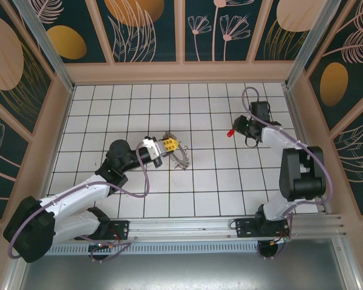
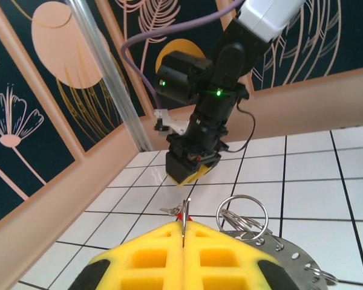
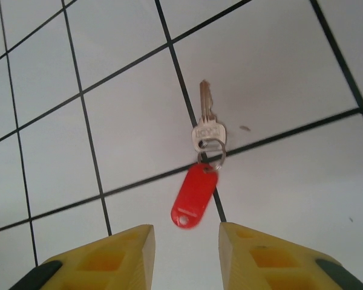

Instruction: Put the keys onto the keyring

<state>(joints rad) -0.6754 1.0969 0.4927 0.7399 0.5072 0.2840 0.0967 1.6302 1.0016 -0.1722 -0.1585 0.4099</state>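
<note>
The key (image 3: 207,118) was bright silvery metal, and its tag (image 3: 193,196) was glossy red plastic. The table (image 3: 290,72) was smooth white tile with a faint sheen and dark grout lines. The keyring (image 2: 284,257) was dull grey metal carrying shiny wire loops (image 2: 243,211). The left tool (image 2: 184,226) and right tool (image 3: 186,232) had matt yellow plastic fingers.
</note>
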